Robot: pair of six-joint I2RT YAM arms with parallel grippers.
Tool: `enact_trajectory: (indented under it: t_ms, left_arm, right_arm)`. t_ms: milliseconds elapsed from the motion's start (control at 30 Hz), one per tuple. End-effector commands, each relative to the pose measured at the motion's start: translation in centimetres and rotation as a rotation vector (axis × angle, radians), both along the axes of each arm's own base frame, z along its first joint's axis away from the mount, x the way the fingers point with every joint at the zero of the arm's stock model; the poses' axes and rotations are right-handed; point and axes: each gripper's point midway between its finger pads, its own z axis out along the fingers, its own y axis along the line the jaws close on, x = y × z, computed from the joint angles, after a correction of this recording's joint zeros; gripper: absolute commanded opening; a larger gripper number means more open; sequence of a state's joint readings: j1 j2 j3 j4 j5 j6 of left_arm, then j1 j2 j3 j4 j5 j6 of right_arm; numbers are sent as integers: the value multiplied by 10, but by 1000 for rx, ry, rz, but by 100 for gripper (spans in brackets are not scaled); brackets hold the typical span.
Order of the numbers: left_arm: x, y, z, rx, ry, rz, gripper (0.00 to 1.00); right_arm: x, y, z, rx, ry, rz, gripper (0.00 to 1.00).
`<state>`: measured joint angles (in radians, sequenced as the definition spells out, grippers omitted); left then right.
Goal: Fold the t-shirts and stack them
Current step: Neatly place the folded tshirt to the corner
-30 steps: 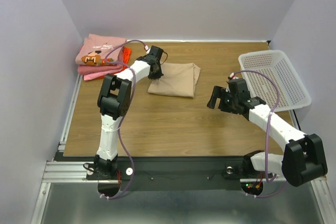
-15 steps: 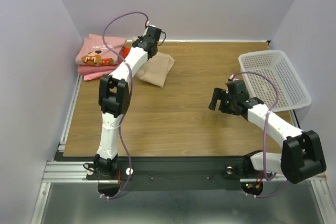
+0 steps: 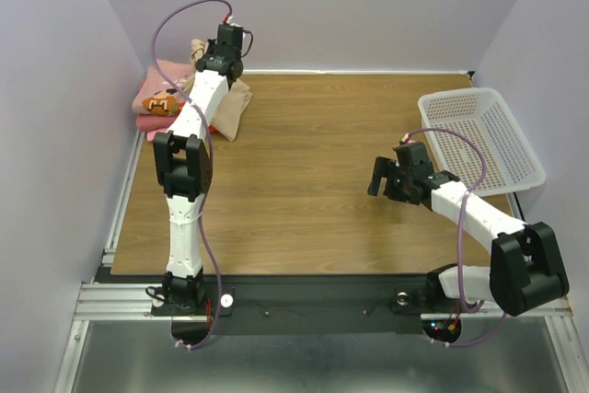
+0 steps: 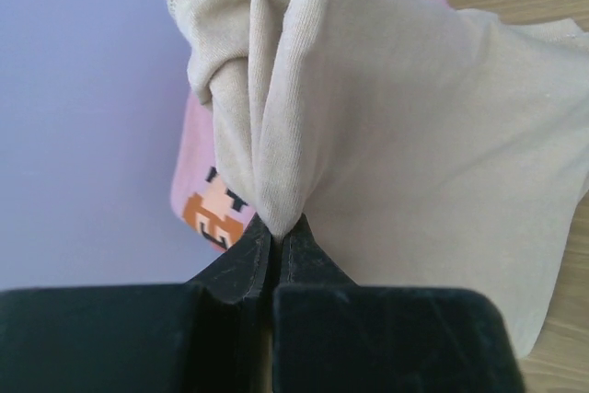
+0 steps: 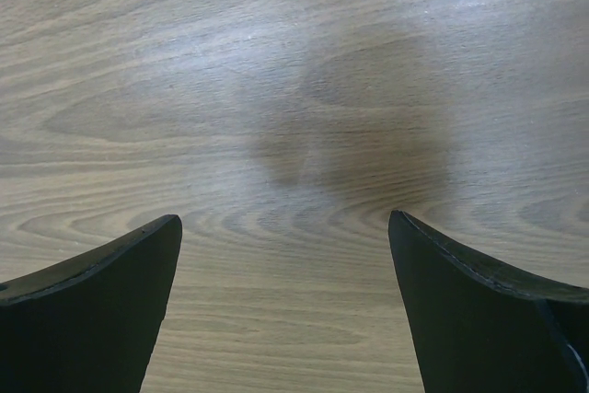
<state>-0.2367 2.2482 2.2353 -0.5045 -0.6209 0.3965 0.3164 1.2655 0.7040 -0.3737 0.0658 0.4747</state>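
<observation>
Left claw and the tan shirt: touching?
Touching. In the left wrist view the left claw is pinched shut on a bunched fold of the tan shirt. The cloth runs straight in between the fingertips, with no gap.

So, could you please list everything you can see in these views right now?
tan t-shirt: one, beige, bunched and lifted at the far left corner.
graphic t-shirt: one, dusty pink with a brown-white print, folded on top of the pile at the far left corner.
second pink t-shirt: one, pink, under the graphic one; anything lower is hidden.
mesh basket: one, white, far right of the table, nothing visible inside.
table: one, brown wood grain.
arms: two, white with black joints, bases at the near edge.
left claw: one, black, shut on the tan t-shirt.
right claw: one, black, open over bare wood.
</observation>
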Motion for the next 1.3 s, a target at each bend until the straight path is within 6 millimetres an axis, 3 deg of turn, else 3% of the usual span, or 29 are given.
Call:
enact_trajectory:
  t_ms: [0,67,233,467,800,1000,1067,1167,1267]
  left_arm:
    - [-6,11,124,13,-259,-25,0]
    - [-9,9,140,-9,-300,-32,0]
    - [-17,7,149,-35,-316,-45,0]
    - [-34,10,192,-72,-419,-32,0]
    - [-41,17,209,-60,-467,-4,0]
    - [-34,26,196,-32,-456,40,0]
    - [-33,39,195,-33,-473,91,0]
    - [-25,51,178,-23,-443,103,0]
    - [-15,59,147,-11,-376,98,0]
  right_arm:
    - [9,-3,0,-27,-31,-18,100]
    - [10,-5,-3,-35,-24,-21,100]
    - [11,-9,-5,-58,-20,-42,100]
    - [10,-11,1,-55,-45,-45,100]
    - [10,-12,-1,-60,-37,-50,100]
    - [10,-12,-6,-64,-23,-51,100]
    - [10,-12,-5,-65,-25,-52,100]
    - [10,-12,-7,-71,-22,-54,100]
    - [11,-13,-7,-74,-18,-56,100]
